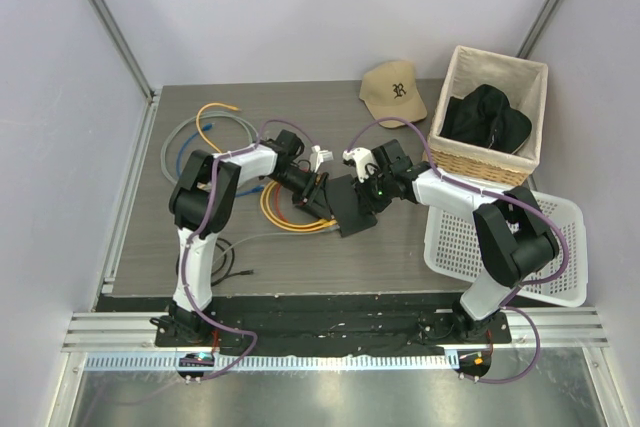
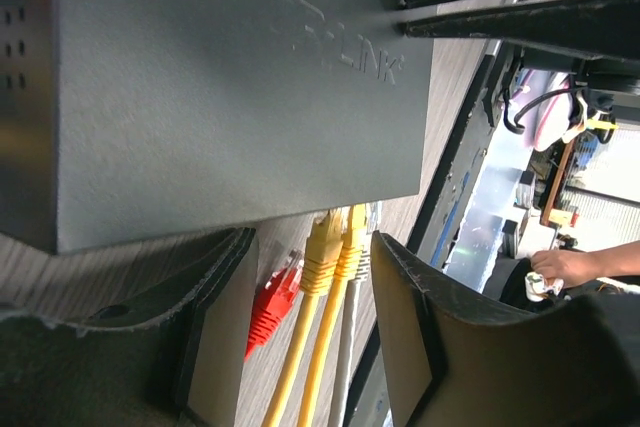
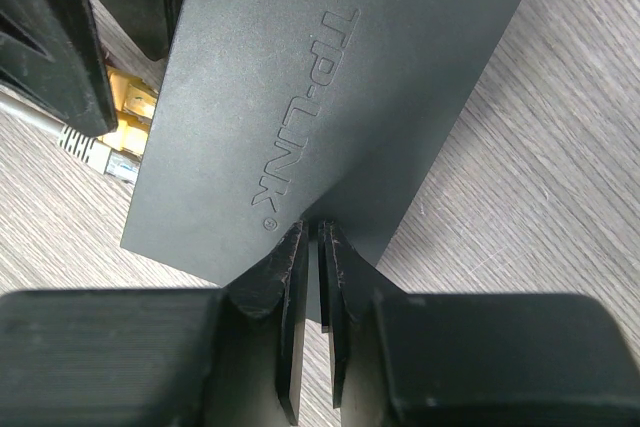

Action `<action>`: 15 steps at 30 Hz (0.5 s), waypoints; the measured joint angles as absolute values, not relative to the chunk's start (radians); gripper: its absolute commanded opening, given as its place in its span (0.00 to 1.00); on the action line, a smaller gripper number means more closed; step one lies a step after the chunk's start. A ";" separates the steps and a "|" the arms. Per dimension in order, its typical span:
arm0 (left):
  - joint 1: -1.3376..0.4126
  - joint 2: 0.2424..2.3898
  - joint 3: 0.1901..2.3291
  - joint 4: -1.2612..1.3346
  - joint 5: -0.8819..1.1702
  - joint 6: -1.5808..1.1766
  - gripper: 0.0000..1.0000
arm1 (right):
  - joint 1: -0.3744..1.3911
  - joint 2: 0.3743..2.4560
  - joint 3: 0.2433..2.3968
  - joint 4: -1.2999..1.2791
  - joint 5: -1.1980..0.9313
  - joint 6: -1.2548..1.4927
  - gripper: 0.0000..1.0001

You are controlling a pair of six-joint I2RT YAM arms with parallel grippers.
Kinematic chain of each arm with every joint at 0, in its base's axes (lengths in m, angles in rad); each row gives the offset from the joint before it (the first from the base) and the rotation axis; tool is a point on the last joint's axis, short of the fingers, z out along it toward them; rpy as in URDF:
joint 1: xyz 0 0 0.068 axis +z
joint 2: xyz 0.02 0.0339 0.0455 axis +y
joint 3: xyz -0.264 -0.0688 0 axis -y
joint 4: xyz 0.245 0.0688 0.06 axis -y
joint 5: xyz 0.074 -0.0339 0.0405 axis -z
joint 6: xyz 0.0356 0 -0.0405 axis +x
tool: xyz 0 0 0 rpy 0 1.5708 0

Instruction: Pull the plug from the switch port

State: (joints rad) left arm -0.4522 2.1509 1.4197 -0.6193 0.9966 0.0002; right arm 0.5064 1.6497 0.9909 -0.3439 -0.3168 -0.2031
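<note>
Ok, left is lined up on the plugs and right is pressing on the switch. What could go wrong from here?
1. The left gripper stands open around two yellow plugs, with a red plug close beside them: closing could catch more than one, or the wrong one.
2. The right gripper only presses on the top face of the switch: pulling a plug may twist or slide the box out from under it.
</note>
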 measured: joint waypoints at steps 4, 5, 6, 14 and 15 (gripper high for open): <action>-0.452 2.165 1.435 -0.619 0.999 -0.019 0.52 | 0.506 1.650 0.991 -0.344 -0.317 -0.203 0.18; -0.452 2.165 1.435 -0.619 0.999 -0.026 0.52 | 0.506 1.650 0.991 -0.344 -0.317 -0.203 0.18; -0.452 2.165 1.435 -0.618 0.998 -0.031 0.52 | 0.506 1.650 0.991 -0.344 -0.317 -0.203 0.18; -0.457 2.165 1.436 -0.603 0.987 -0.081 0.50 | 0.506 1.650 0.991 -0.344 -0.317 -0.199 0.18; -0.459 2.165 1.436 -0.599 0.985 -0.084 0.50 | 0.506 1.650 0.991 -0.344 -0.317 -0.199 0.18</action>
